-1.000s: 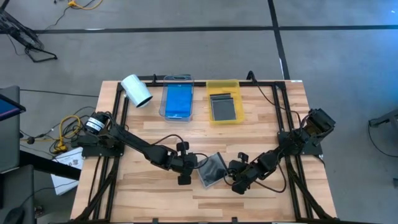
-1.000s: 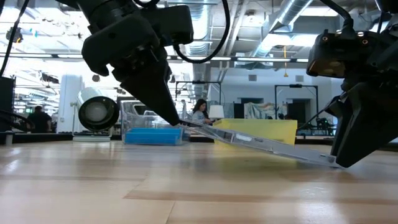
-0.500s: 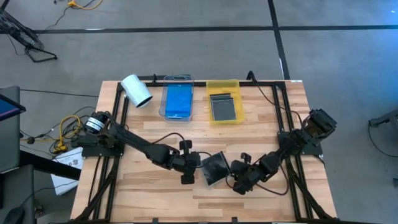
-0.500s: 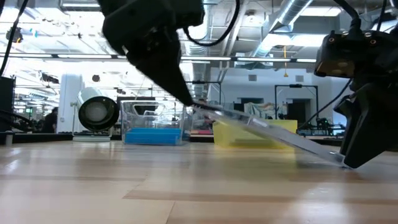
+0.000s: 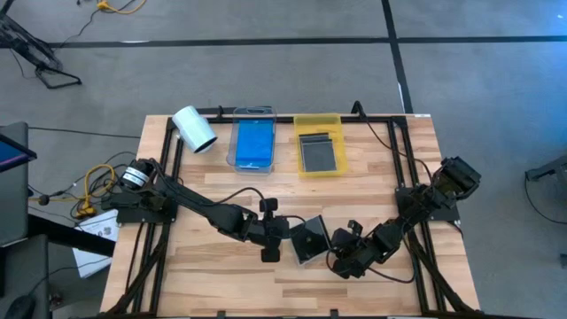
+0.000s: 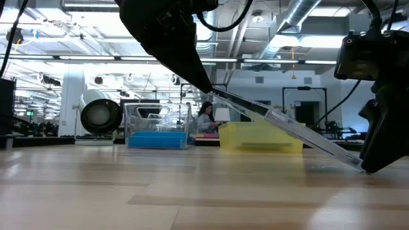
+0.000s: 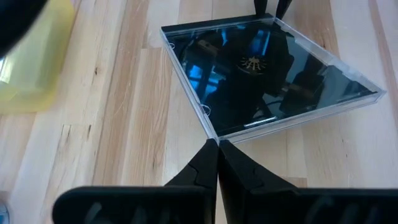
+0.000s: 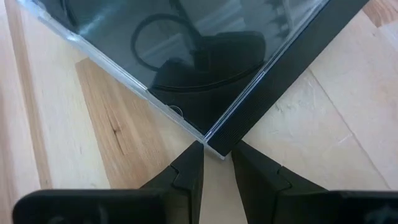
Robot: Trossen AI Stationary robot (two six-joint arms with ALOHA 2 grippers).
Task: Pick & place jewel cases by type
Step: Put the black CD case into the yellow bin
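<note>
Dark jewel case (image 5: 310,239) held tilted between two grippers, at six o'clock on the wooden table (image 5: 204,186).

The left gripper (image 7: 217,144) is pinched tight on one glossy clear-edged corner; the right gripper (image 8: 217,151) narrowly clamps the opposite corner. Only the low view shows the square case slanting, its right end down on the planks. From overhead, a blue case (image 5: 254,143) fills the clear tray (image 5: 252,113) at twelve o'clock, a grey one (image 5: 320,151) the yellow tray (image 5: 317,120).

No readable text, label or number on anything in view.
</note>
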